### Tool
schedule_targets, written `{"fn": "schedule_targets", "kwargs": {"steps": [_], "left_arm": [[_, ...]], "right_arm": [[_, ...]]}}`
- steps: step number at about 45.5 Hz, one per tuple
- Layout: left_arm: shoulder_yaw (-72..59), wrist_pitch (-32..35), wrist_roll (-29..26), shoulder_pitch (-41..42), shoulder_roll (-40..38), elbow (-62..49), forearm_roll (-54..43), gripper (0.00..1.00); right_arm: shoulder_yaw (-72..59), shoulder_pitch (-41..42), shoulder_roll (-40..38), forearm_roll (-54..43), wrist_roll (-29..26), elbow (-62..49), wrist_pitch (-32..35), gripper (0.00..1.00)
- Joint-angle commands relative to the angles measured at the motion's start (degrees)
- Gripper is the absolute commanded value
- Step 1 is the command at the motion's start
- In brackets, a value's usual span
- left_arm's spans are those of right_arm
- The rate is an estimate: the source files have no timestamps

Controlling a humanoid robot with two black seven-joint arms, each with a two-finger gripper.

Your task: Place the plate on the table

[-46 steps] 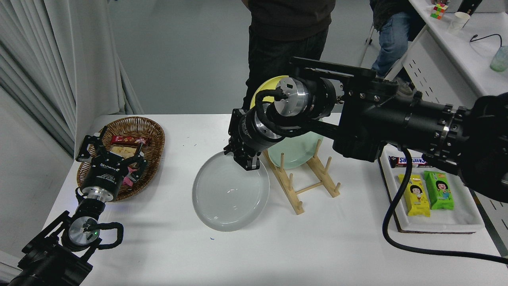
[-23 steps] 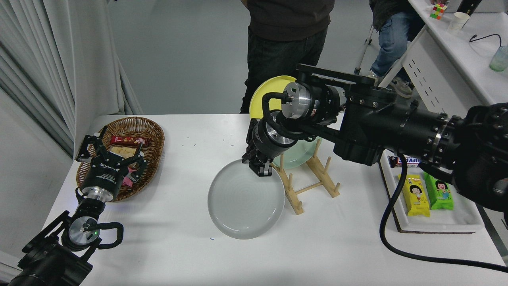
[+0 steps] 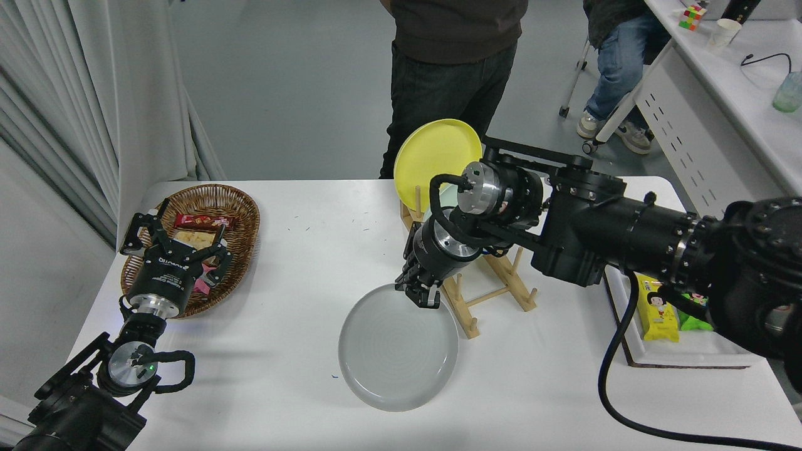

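The round light grey plate (image 3: 398, 354) lies nearly flat low over the white table (image 3: 282, 250), in front of the wooden rack. My right gripper (image 3: 418, 297) is shut on the plate's far rim, with the arm reaching in from the right edge. I cannot tell whether the plate touches the tabletop. My left gripper (image 3: 177, 241) is parked at the lower left, open, over the wicker basket.
A wooden plate rack (image 3: 495, 288) stands just right of the grey plate and holds a yellow plate (image 3: 435, 153). A wicker basket (image 3: 225, 207) with snacks is at the left. A white tray (image 3: 689, 357) with snack packs is at the right. A person (image 3: 451, 75) stands at the far side.
My right gripper has carried the grey plate toward the near edge and a little right, and lowered it; the plate has tipped from tilted to nearly flat.
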Motion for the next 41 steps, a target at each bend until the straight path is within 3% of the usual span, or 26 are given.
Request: {"fn": "schedule_targets", "kwargs": {"steps": [1,41], "left_arm": [[0.0,0.0,0.0,0.0,0.0,0.0,0.04,0.98],[0.0,0.0,0.0,0.0,0.0,0.0,0.04,0.98]], "right_arm": [[0.89,-2.95,0.0,-0.07,0.35,-0.57,1.66,0.0],[3.0,-8.58,0.0,0.02,2.11,-4.0,9.92,0.0]]}}
